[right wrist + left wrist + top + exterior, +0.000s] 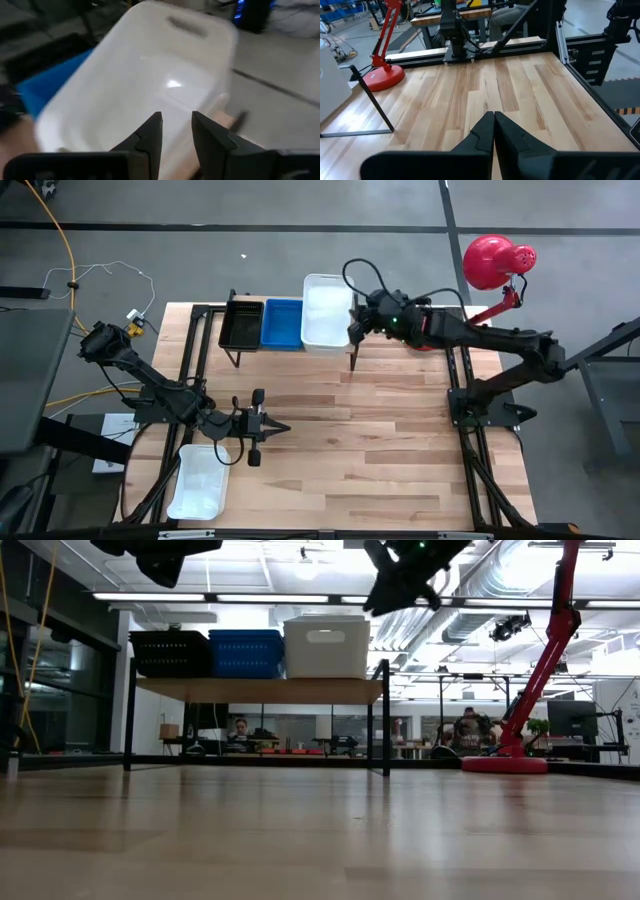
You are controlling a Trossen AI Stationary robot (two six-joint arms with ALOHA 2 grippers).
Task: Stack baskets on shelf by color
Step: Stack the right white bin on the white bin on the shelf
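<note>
Three baskets stand side by side with their bottoms on the shelf (260,690) at the table's far side: a black one (242,323), a blue one (283,323) and a larger white one (326,312). My right gripper (177,122) hovers above the white basket's right end (385,595), its fingers a little apart with nothing between them. Another white basket (200,480) lies on the table at the near left corner. My left gripper (494,117) is shut and empty above the table, just right of that basket.
A red lamp (495,260) stands at the far right corner, its base behind my right arm. Black frame rails (462,380) run along the table's left and right sides. Bare wood (360,440) lies between the shelf and the near edge.
</note>
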